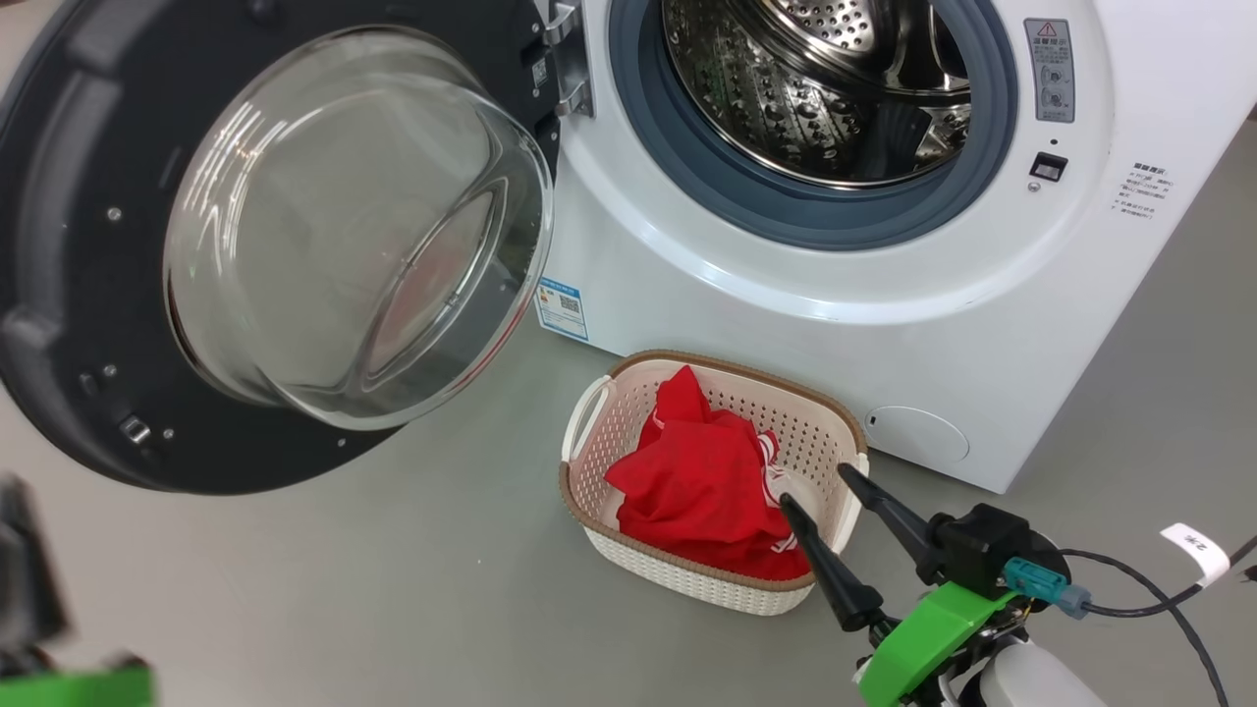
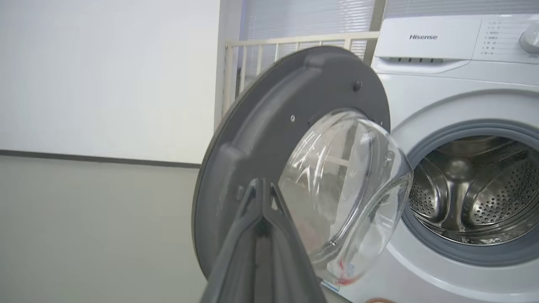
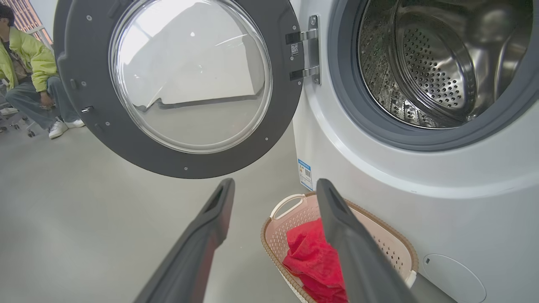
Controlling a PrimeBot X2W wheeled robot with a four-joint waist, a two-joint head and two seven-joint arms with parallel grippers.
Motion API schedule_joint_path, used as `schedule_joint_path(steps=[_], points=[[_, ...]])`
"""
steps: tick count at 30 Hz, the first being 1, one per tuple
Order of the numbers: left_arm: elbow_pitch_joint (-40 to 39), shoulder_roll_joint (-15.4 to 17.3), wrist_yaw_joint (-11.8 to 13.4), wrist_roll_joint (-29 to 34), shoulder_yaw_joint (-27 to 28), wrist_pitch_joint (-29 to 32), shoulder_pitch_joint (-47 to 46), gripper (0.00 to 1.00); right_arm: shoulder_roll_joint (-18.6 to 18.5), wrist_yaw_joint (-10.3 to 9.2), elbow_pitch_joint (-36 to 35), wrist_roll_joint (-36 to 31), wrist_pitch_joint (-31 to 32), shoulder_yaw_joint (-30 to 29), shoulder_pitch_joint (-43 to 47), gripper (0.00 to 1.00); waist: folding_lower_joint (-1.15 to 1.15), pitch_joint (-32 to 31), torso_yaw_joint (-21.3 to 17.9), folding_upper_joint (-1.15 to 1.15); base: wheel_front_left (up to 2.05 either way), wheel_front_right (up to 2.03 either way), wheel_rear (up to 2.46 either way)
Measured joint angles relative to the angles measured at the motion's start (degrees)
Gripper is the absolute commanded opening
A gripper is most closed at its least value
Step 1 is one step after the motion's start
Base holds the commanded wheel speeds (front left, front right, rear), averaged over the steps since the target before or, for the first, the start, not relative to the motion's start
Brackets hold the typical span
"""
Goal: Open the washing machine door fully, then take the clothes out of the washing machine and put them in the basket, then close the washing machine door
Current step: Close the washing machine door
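Note:
The washing machine door (image 1: 59, 245) stands swung wide open to the left, its glass bowl bulging toward me. The washing machine (image 1: 687, 285) shows a bare steel drum (image 1: 815, 98). On the floor in front sits the basket (image 1: 727, 365) with the red clothes (image 1: 697, 481) heaped inside. My right gripper (image 1: 815, 488) hangs open over the basket's near right corner, holding nothing. In the right wrist view the right gripper (image 3: 274, 185) is spread above the basket (image 3: 265, 235) and clothes (image 3: 313, 261). My left gripper (image 2: 262, 183) is shut and empty, pointing at the door (image 2: 252, 139).
A person (image 3: 29, 80) in a green jacket sits far off beyond the door. A cable (image 1: 1159, 599) trails from my right wrist. A blurred part of my left arm (image 1: 25, 570) shows at the lower left. Grey floor (image 1: 393, 570) spreads left of the basket.

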Motion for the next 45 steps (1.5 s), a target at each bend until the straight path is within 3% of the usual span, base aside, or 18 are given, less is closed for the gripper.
schedule_joint_path(steps=[4,7,11,18,25,33,45], points=[[-1.24,7.22,-1.14,-0.79,3.27,-0.15,-8.49,0.0,-0.18,0.0,-0.48,-0.04,0.0,-1.23,0.19,1.0,0.0,0.33,-0.1,0.0,0.0,0.0,0.0],[2.36,11.59,-1.22,-4.76,4.14,-0.15,-14.91,0.0,-0.2,0.0,-0.77,-0.11,0.0,-2.27,0.48,1.0,0.0,0.49,-0.19,0.0,0.0,0.0,0.0],[10.96,15.85,-1.59,-14.95,5.77,2.55,-24.57,0.0,-0.13,0.0,-1.37,-0.63,0.0,-3.12,1.41,1.0,0.0,0.89,-0.24,0.0,0.0,0.0,0.0],[30.52,22.59,-1.6,-31.78,7.7,15.14,-39.04,0.0,-0.24,0.0,-1.96,-1.22,0.0,-4.07,1.7,1.0,0.0,2.49,-0.71,0.0,0.0,0.0,0.0],[43.22,25.82,-1.6,-40.38,5.76,28.93,-47.1,0.0,-0.89,0.0,-2.2,-1.71,0.0,-4.17,1.53,1.0,0.0,4.6,-1.17,0.0,0.0,0.0,0.0],[48.11,26.83,-1.6,-46.53,1.58,42.57,-49.6,0.0,-2.22,0.0,-2.32,-2.12,0.0,-4.02,0.0,1.0,0.0,7.33,-1.9,0.0,0.0,0.0,0.0],[47.92,27.98,-1.6,-49.22,-1.92,49.93,-49.46,0.0,-2.37,0.0,-2.34,-2.22,0.0,-4.28,-0.82,1.0,0.0,9.58,-3.58,0.0,0.0,0.0,0.0]])
